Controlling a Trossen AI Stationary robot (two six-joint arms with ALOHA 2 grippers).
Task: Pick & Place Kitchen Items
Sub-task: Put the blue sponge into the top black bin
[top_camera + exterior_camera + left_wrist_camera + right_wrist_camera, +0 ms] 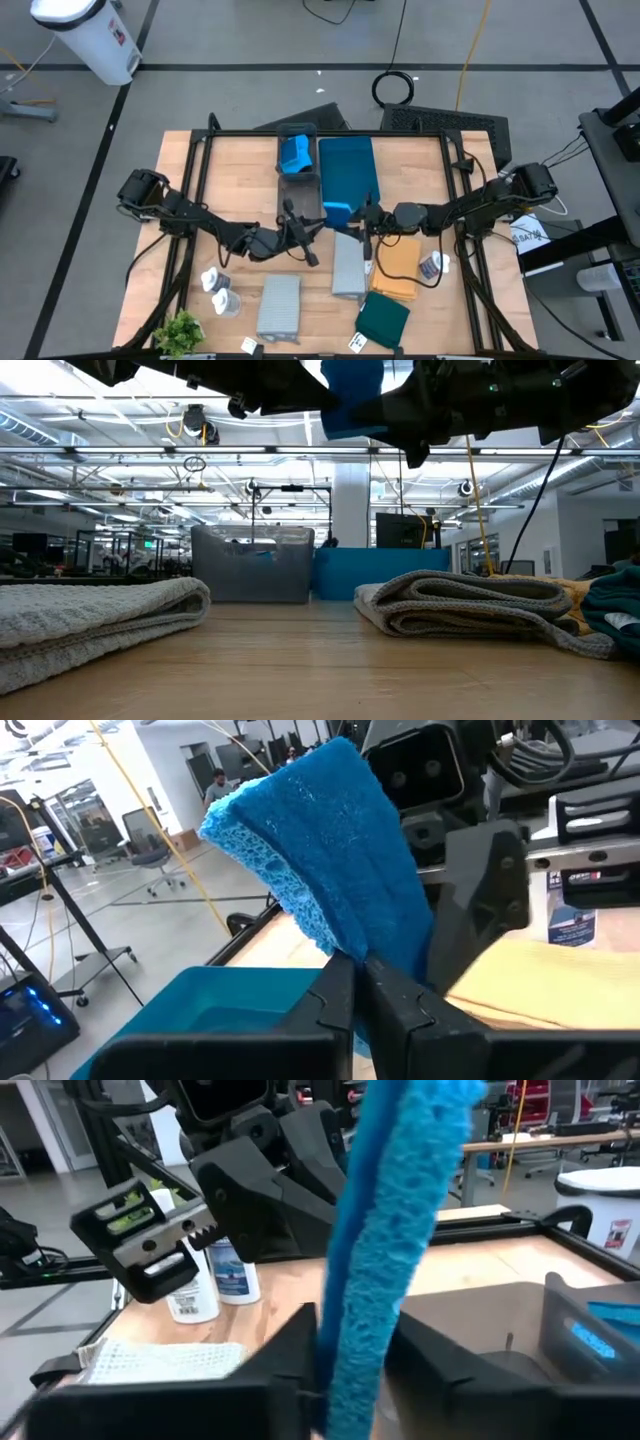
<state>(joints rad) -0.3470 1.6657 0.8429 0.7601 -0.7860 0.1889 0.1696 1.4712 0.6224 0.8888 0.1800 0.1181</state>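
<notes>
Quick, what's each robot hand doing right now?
Left gripper: fingers closed, holding nothing.
Right gripper: fingers closed on the blue sponge.

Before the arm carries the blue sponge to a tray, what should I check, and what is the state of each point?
1. Grip: right gripper is shut on the held sponge. Ok.
2. Held sponge is lifted off the table. Ok.
3. Left gripper is shut and very near the held sponge; clear of it? Cannot tell.
4. Teal tray has free room. Ok.
5. Grey tray already holds a second sponge, with some room left. Ok.
</notes>
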